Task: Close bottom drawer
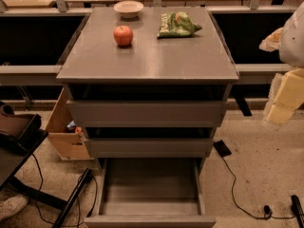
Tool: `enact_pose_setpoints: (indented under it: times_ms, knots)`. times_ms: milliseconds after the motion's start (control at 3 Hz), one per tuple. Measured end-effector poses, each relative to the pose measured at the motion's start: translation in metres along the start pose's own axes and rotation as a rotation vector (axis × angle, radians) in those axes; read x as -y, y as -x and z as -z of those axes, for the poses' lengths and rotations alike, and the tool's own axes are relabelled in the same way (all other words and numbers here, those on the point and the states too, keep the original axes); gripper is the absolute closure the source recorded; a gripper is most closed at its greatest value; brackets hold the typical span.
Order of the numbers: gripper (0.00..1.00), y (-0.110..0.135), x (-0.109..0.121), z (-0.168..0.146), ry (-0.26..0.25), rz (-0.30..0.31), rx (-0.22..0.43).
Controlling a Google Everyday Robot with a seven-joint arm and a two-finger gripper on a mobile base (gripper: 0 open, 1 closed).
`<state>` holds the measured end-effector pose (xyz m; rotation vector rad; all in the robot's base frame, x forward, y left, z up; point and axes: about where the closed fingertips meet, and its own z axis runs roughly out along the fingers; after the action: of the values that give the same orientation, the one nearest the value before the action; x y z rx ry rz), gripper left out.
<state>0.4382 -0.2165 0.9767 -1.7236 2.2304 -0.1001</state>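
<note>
The grey cabinet (148, 63) stands in the middle of the camera view with three flat handleless drawers. The bottom drawer (149, 186) is pulled far out toward me, showing its plain grey box interior. Its front panel (150, 221) lies at the lower edge of the view. The two drawers above it, the upper one (146, 113) and the middle one (148, 147), sit only slightly out. My gripper (281, 106), cream-coloured, hangs at the right edge of the view, to the right of the cabinet at about the height of the upper drawer, well away from the bottom drawer.
On the cabinet top lie a red apple (123, 35), a white bowl (128, 8) and a green chip bag (176, 24). A cardboard box (64, 134) stands left of the cabinet. Cables (232, 184) run over the floor on both sides. A dark seat (16, 129) is at the left.
</note>
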Motion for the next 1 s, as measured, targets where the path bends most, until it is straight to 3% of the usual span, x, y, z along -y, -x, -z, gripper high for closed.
enact_pose_setpoints:
  times_ms: [333,667,1000]
  knots:
    - [0.00,0.001,0.000,0.000,-0.006,0.001,0.004]
    - [0.00,-0.010,-0.013,-0.024,0.005,-0.026,0.020]
    - [0.00,-0.037,-0.061,-0.079,-0.009,-0.112,0.082]
